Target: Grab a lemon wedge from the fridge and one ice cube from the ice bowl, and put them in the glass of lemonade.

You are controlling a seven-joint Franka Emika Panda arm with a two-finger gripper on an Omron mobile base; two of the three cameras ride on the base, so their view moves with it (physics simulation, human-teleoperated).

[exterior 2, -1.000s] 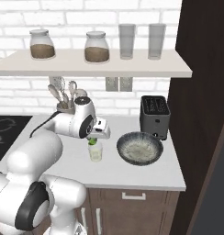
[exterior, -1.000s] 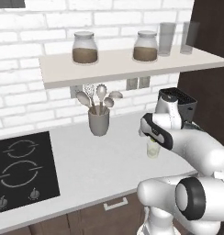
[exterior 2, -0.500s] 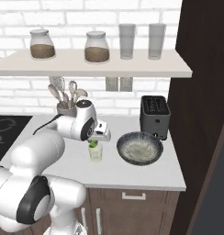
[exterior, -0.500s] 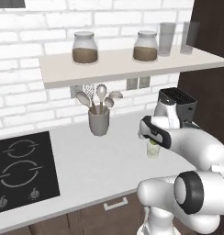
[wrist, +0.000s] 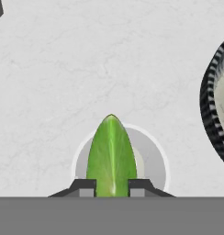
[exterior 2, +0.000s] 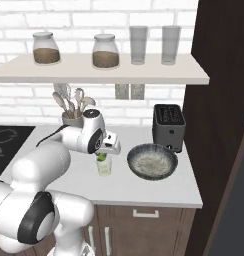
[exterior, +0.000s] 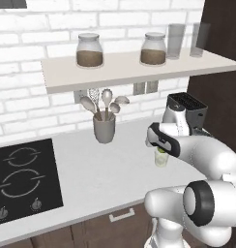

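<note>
The lemon wedge [wrist: 111, 156] is being pinched in the nearly closed gripper [wrist: 111, 187], directly over the glass of lemonade [wrist: 153, 158]; the ice bowl [wrist: 215, 103] is being cropped at three o'clock.

I am working in a kitchen. In front of me runs a pale counter [exterior: 105, 169] with a black cooktop [exterior: 21, 179] set into it, and brown wooden cabinets [exterior 2: 144, 227] sit below. A white brick wall [exterior 2: 24, 20] carries a shelf [exterior 2: 99, 75] with two jars [exterior 2: 106, 51] and tall glasses [exterior 2: 139, 45]. A utensil cup [exterior: 104, 128] and a black toaster [exterior 2: 169, 125] stand on the counter.
</note>
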